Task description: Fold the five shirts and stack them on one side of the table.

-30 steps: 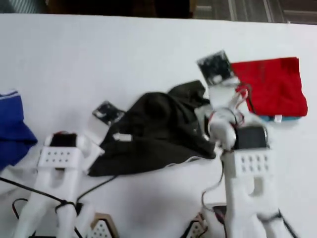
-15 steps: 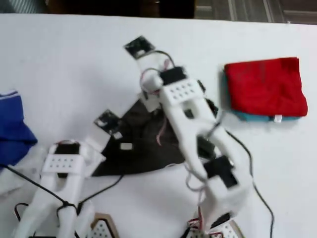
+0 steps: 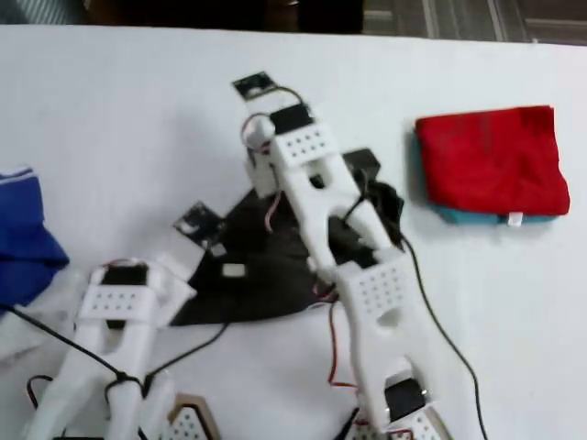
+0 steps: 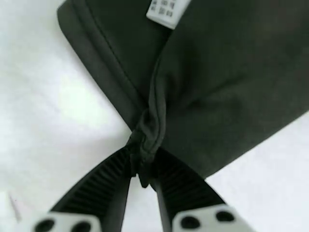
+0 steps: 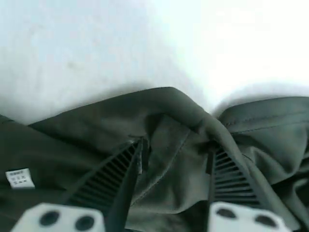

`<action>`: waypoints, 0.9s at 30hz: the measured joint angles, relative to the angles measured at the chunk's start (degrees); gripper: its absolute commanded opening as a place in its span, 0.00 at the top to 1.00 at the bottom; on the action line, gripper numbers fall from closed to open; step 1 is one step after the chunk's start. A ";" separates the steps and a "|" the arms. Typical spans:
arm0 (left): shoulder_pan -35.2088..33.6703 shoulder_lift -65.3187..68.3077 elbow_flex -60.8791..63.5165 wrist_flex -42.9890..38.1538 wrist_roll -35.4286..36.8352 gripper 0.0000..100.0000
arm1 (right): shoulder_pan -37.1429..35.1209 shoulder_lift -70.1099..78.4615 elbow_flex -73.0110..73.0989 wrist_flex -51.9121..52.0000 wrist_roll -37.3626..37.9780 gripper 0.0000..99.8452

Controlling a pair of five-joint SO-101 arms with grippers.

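L claw [image 4: 142, 162] pinched on dark shirt [image 4: 217, 72] hem; R claw [image 5: 176, 145] spread wide over its far fold, mid-table.
Risk: L's thin bite slips w/ any pull, or R grabs extra layers, so cloth bunches, not folds; red stack [image 3: 491, 160] lies well apart.

A white table [image 3: 138, 110] spreads across the high view, evenly lit. Beyond its far edge runs a dark strip [image 3: 183, 11], and grey lined floor [image 3: 459, 18] shows past the far right corner.

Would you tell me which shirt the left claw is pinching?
The dark shirt, mid-table, bunched in the left claw; the red shirt and blue shirt lie apart, untouched.
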 measured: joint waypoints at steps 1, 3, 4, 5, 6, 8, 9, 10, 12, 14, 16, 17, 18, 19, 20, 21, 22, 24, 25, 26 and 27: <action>0.00 0.00 0.00 0.00 0.00 0.97 | 0.00 1.41 -1.58 0.70 0.00 0.80; 0.00 0.00 0.00 0.00 0.00 0.97 | 0.00 3.96 -4.40 2.02 0.00 0.80; 0.00 0.00 0.00 0.00 0.00 0.97 | 0.00 5.19 -5.63 2.73 0.00 0.80; 0.00 0.00 0.00 0.00 0.00 0.97 | 0.00 6.33 -6.59 3.34 0.00 0.80; 0.00 0.00 0.00 0.00 0.00 0.97 | 0.00 7.30 -7.47 3.69 0.00 0.80; 0.00 0.00 0.00 0.00 0.00 0.97 | 0.00 8.70 -8.88 4.04 0.00 0.81; 0.00 0.00 0.00 0.00 0.00 0.97 | 0.00 9.14 -9.49 4.04 0.00 0.81; 0.00 0.00 0.00 0.00 0.00 0.97 | 0.00 9.41 -10.02 4.04 0.00 0.83; 0.00 0.00 0.00 0.00 0.00 0.97 | 0.18 9.58 -10.99 4.31 0.00 0.91; 0.00 0.00 0.00 0.00 0.00 0.97 | 0.35 9.58 -12.66 5.27 0.00 0.99; 0.00 0.00 0.00 0.00 0.00 0.97 | 1.23 9.58 -15.30 6.42 0.00 0.97; 0.00 0.00 0.00 0.00 0.00 0.97 | 1.93 9.58 -16.88 7.21 0.00 0.98; 0.00 0.00 0.00 0.00 0.00 0.97 | 2.64 9.58 -18.46 8.26 0.00 0.98; 0.00 0.00 0.00 0.00 0.00 0.97 | 3.34 9.58 -19.87 8.70 0.00 0.98; 0.00 0.00 0.00 0.00 0.00 0.97 | 4.04 9.58 -21.10 9.05 0.00 0.98; 0.00 0.00 0.00 0.00 0.00 0.97 | 4.84 9.58 -21.98 9.23 0.00 0.98; 0.00 0.00 0.00 0.00 0.00 0.97 | 5.54 9.58 -22.51 9.23 0.00 0.98; 0.00 0.00 0.00 0.00 0.00 0.97 | 7.21 9.58 -22.51 9.23 0.00 0.98; 0.00 0.00 0.00 0.00 0.00 0.97 | 7.82 9.58 -22.51 9.23 0.00 0.98; 0.00 0.00 0.00 0.00 0.00 0.97 | 8.44 9.49 -22.51 9.23 0.00 0.98; 0.00 0.00 0.00 0.00 0.09 0.97 | 8.97 8.79 -22.51 9.32 0.09 0.98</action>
